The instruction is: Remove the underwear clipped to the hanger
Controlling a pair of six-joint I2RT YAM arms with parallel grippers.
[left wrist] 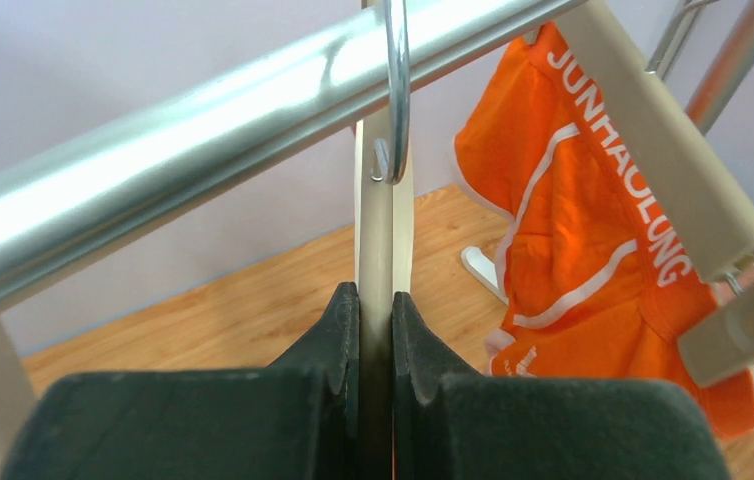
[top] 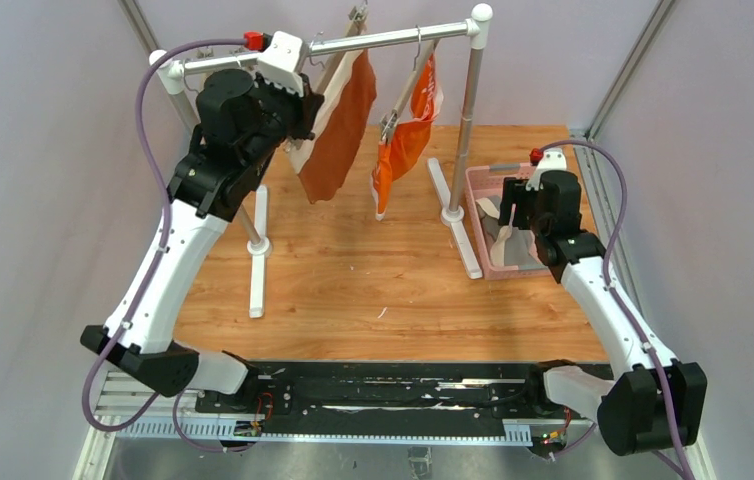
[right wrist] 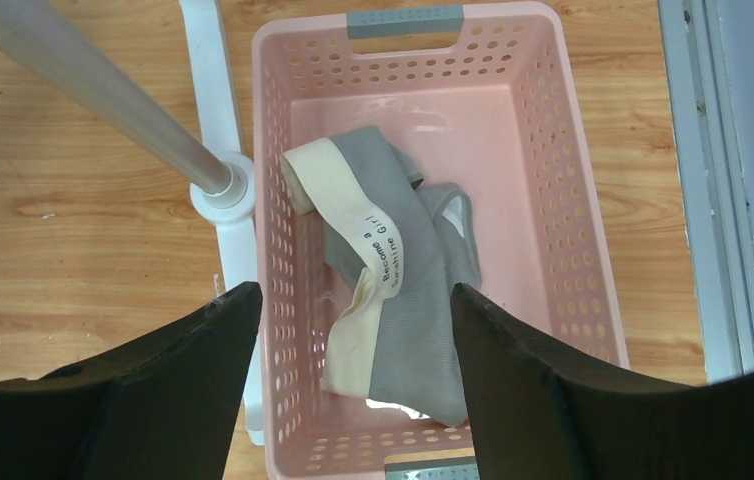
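Note:
Rust-brown briefs (top: 338,125) with a cream waistband hang from the left wooden hanger on the rail (top: 383,40). Bright orange briefs (top: 405,140) hang clipped to the second hanger and also show in the left wrist view (left wrist: 593,230). My left gripper (top: 305,108) is up at the rail, shut on the left hanger's cream wooden bar (left wrist: 375,230); the rust-brown briefs are hidden in that view. Grey briefs (right wrist: 408,290) lie in the pink basket (right wrist: 273,200). My right gripper (right wrist: 353,290) is open and empty just above them, also seen from the top (top: 506,228).
The rack's right post (top: 468,120) and white foot (right wrist: 208,90) stand right beside the basket's left wall. The rack's left foot (top: 259,250) runs across the wooden table. The second hanger's bar (left wrist: 653,120) and a wooden clip (left wrist: 743,330) hang close to my left fingers (left wrist: 433,350).

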